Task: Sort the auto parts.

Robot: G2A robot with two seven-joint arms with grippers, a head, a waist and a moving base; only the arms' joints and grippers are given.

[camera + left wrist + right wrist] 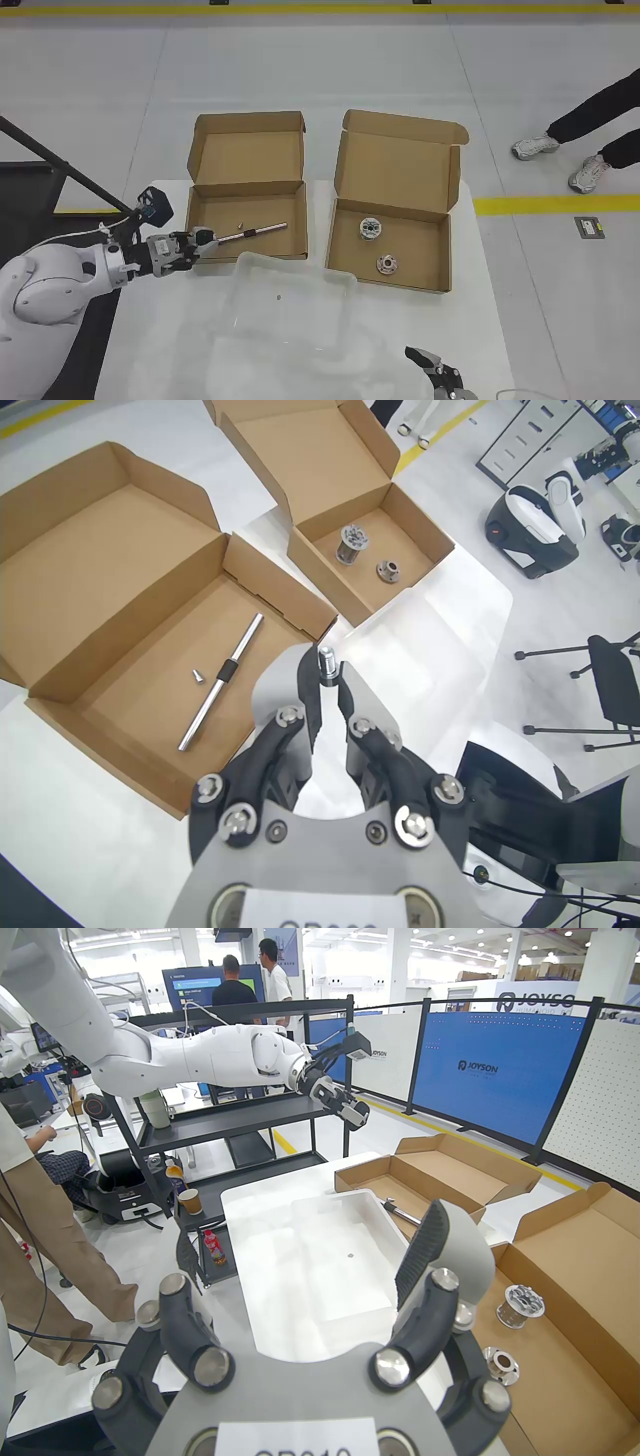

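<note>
My left gripper [327, 680] is shut on a small threaded bolt [327, 666], held above the table near the left cardboard box [55, 695]. In that box lie a long steel rod [220, 690] and a tiny screw [198, 676]. The right cardboard box [436, 245] holds a ribbed round part [370, 227] and a flanged hub [387, 264]. A clear plastic tray [300, 262] sits in front of both boxes with one small speck-like piece [350, 1255] inside. My right gripper [305, 1253] stands open at the table's near edge, to the right of the tray, with nothing in it.
A black shelf cart [225, 1123] stands beside the table on the left arm's side, with drink bottles [214, 1248] and a paper cup [190, 1202] on its low shelf. A person's legs [55, 1253] are close to that corner. Both box lids stand open at the back.
</note>
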